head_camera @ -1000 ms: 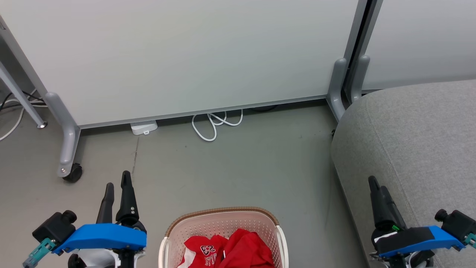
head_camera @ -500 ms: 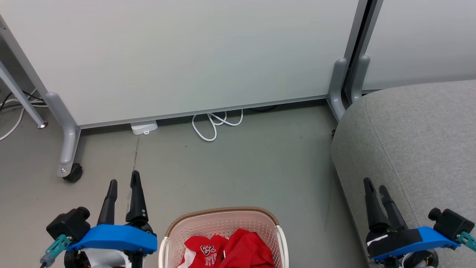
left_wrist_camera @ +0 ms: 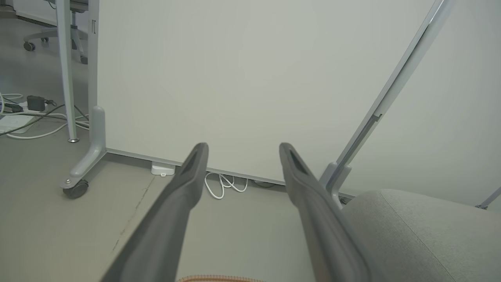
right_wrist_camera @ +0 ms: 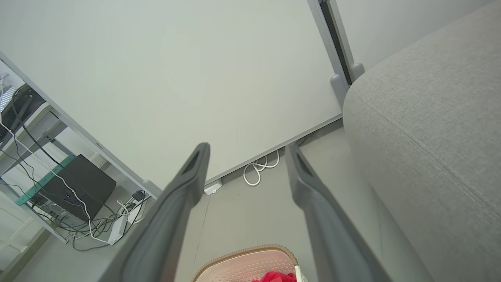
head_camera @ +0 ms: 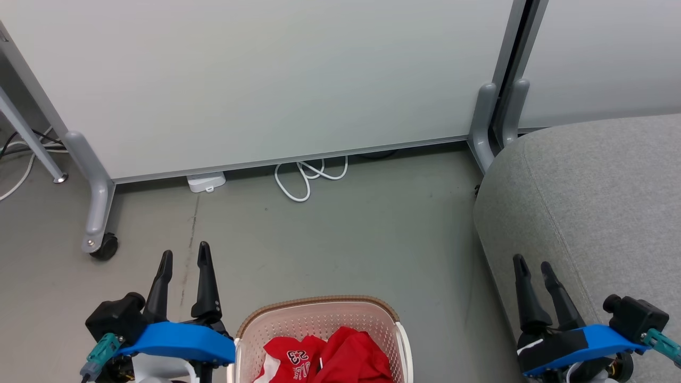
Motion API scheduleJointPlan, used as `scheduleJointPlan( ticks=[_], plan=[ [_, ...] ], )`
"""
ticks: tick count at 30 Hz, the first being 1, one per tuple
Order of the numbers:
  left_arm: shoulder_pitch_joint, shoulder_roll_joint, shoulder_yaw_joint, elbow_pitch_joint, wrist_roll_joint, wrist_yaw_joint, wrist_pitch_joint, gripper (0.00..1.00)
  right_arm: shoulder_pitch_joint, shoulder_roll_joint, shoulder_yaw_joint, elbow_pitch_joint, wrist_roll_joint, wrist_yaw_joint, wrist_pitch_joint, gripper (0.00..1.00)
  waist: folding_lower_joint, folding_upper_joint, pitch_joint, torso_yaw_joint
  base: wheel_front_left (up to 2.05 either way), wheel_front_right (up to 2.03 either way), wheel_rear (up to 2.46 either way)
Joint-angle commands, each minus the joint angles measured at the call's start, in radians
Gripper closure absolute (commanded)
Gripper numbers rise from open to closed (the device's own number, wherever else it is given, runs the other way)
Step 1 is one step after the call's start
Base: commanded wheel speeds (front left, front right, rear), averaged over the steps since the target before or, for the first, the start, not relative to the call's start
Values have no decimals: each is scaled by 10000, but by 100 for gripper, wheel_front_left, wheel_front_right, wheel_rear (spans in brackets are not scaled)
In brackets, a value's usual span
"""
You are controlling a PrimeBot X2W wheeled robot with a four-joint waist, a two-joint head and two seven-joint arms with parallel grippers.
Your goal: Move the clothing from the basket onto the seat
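The cream basket point(head_camera: 319, 307) with a brown rim stands on the floor at the bottom centre of the head view. Red clothing point(head_camera: 332, 359) with printed numbers lies bunched inside it. The basket rim point(right_wrist_camera: 250, 250) and a bit of red clothing point(right_wrist_camera: 276, 277) also show low in the right wrist view. The grey seat point(head_camera: 601, 202) fills the right side. My left gripper point(head_camera: 184, 254) hangs open just left of the basket, holding nothing. My right gripper point(head_camera: 532, 264) is open over the seat's left edge, right of the basket.
A pale partition panel point(head_camera: 266, 80) on grey wheeled feet point(head_camera: 96, 213) stands behind the floor space. A white cable loop point(head_camera: 306, 178) and a small white box point(head_camera: 206, 182) lie at its base. Bare grey floor point(head_camera: 346, 239) lies between the basket and the panel.
My left gripper has shifted right toward the basket. My right gripper has shifted left and turned from edge-on to showing both fingers apart. Basket and clothing have not moved.
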Motion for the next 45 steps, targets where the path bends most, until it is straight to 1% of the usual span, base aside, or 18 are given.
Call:
scheduleJointPlan(
  ticks=[1, 25, 34, 42, 45],
  plan=[
    [-213, 46, -53, -103, 379, 30, -124, 0, -192, -78, 43, -22, -344, 19, -136, 0, -1, 0, 4, 4, 0, 0, 0],
    [-156, 56, -322, -6, 2481, 35, -640, 0, -179, -95, 277, 160, -2315, 24, -654, 0, -1, 0, 12, 19, 0, 0, 0],
    [-152, 50, -404, 109, 3129, -64, -816, 0, -218, -101, 363, 236, -2980, 25, -825, 0, -1, 0, 27, 25, 0, 0, 0],
    [-150, 27, -380, 344, 3436, -312, -947, 0, -165, -104, 432, 260, -3527, 27, -979, 0, -1, 0, 20, 11, 0, 0, 0],
    [-151, 20, -340, 513, 3397, -418, -1009, 0, -150, -106, 446, 270, -3702, 26, -1021, 0, -1, 0, 22, 12, 0, 0, 0]
  ],
)
